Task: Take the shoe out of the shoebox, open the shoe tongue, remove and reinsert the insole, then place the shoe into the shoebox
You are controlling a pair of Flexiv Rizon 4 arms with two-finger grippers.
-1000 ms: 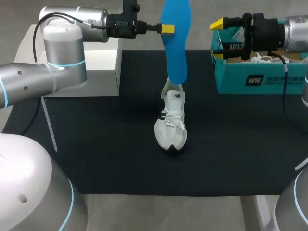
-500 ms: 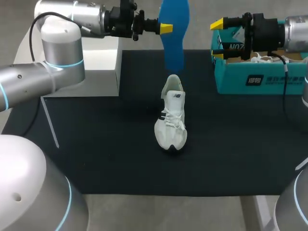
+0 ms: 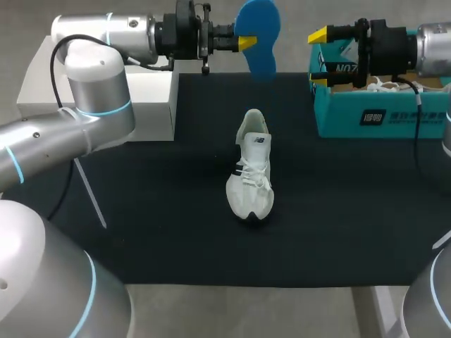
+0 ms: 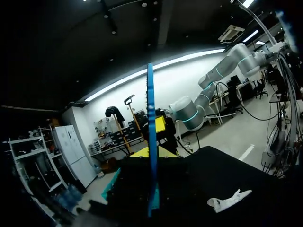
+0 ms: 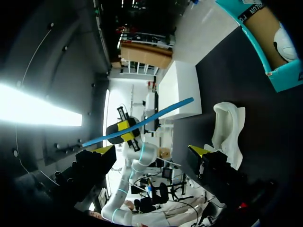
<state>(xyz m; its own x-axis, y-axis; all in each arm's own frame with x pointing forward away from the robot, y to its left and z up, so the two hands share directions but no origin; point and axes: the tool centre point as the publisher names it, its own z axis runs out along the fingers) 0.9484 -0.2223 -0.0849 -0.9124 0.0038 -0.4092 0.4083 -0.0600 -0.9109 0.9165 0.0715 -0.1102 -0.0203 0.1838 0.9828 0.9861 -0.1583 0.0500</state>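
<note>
Blue insole [image 3: 258, 32] is pinched by its side edge in the left gripper [image 3: 244, 43], both yellow tips on it, so that pincer is holding the insole. It hangs in the air over the far edge of the black mat [image 3: 141, 211], clear of everything. In the left wrist view the insole [image 4: 151, 142] shows edge-on, straight ahead of the fingers. The right gripper [image 3: 318, 58] is spread wide with nothing in it, parked by the near-left corner of the teal shoebox [image 3: 373, 116]. Its own view shows the same gap [image 5: 151, 150], with the insole [image 5: 142, 122] and the other gripper [image 5: 125, 132] beyond it. The white shoe [image 3: 251, 165] stands upright on its sole mid-mat, toe toward the robot and heel opening on the far side, below the insole and well apart from it; it also shows in the side views [image 5: 227, 127] [image 4: 227, 202]. Something white lies in the shoebox [image 5: 265, 47], can't tell what. A white block [image 3: 151, 98] sits at the mat's far-left corner. Judgement: the insole is out and lifting it away from the shoe is the step in hand. If it is to go back in, tilt the insole so its front end points down into the shoe's opening and line it up along the shoe's long axis. Feed it toward the toe at a shallow angle, not straight down. An edge grip lets the foam bend and twist, so go slow. The shoe is loose and light and will likely slide or tip; the free right gripper could steady the heel or hold the tongue back. Release only once the heel end is seated flat.
</note>
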